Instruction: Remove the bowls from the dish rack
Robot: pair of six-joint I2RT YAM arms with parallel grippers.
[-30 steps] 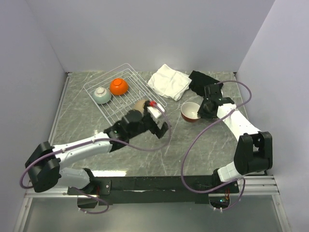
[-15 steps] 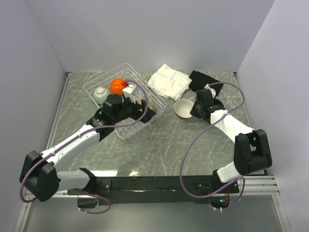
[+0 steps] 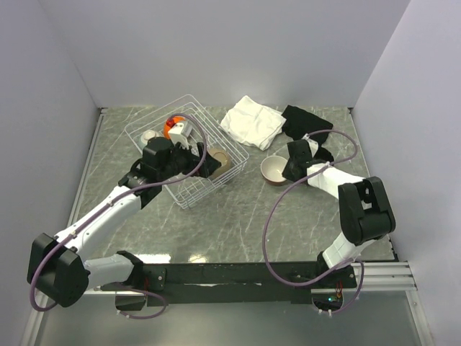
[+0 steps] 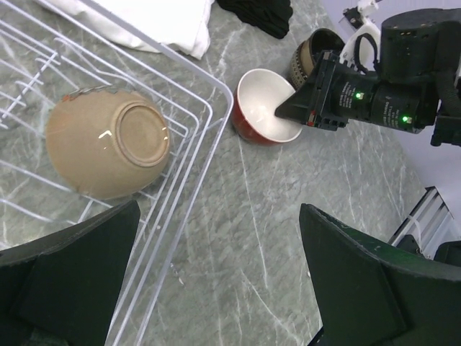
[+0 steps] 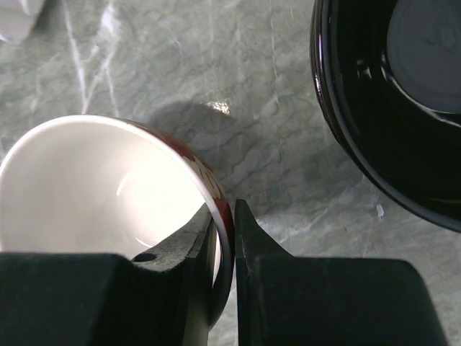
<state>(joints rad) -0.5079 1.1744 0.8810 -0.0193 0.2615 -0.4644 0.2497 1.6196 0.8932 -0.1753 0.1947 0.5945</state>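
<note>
The tan round ceramic bowl (image 4: 108, 140) lies in the right corner of the white wire dish rack (image 3: 186, 194), close to the rim wires. Its foot ring faces the wrist camera, so it is probably upside down or on its side. The left fingers (image 4: 72, 274) hover above it, spread wide and grasping nothing. Between them the rack's edge and the bare grey marble counter (image 3: 245, 216) are visible.

Deeper in the rack are an orange round bowl (image 3: 171, 124) and a pale blue-green bowl (image 3: 149, 135), both partly hidden by the left arm.

The red bowl with a cream inside (image 4: 263, 108) stands upright on the counter, outside the rack's right edge and not touching it. The right fingers (image 5: 302, 303) are clenched on its rim – one inside, one outside. A dark bowl with a glossy black inside (image 5: 403, 94) stands just beside it, with a narrow strip of counter between them.

Behind them lie a folded white cloth (image 3: 252, 121) and a black cloth (image 3: 301, 121). The widest open room is in front – between the rack, the red bowl and the near edge.
</note>
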